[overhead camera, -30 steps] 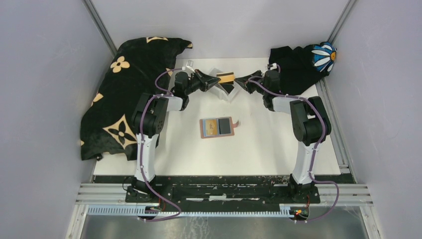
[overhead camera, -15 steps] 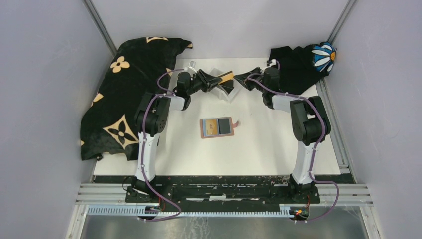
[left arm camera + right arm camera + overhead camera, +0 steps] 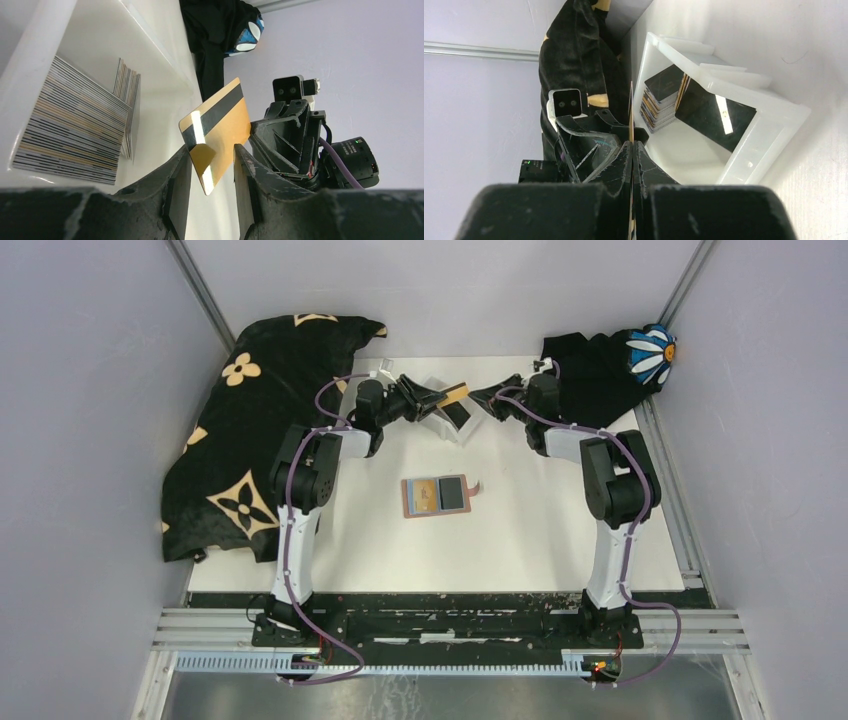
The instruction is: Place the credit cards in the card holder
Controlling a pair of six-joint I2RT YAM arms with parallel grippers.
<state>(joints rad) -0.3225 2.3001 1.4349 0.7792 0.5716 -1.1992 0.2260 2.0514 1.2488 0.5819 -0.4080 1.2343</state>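
A gold-yellow credit card with a black stripe hangs in the air over the white tray, between both grippers. My right gripper is shut on its far edge; in the right wrist view the card shows edge-on between the closed fingers. My left gripper has its jaws apart, with the card's lower corner hanging between them. The tan card holder lies open on the table's middle with a gold and a dark card on it. Stacks of cards stand in the tray.
The white tray holds card stacks and a black card. A black patterned cloth lies at the left and another with a daisy at the back right. Grey walls enclose the table.
Both grippers have shifted a little toward the back, and the gold card has tilted from level to slanted. The right gripper has closed in on the card's edge.
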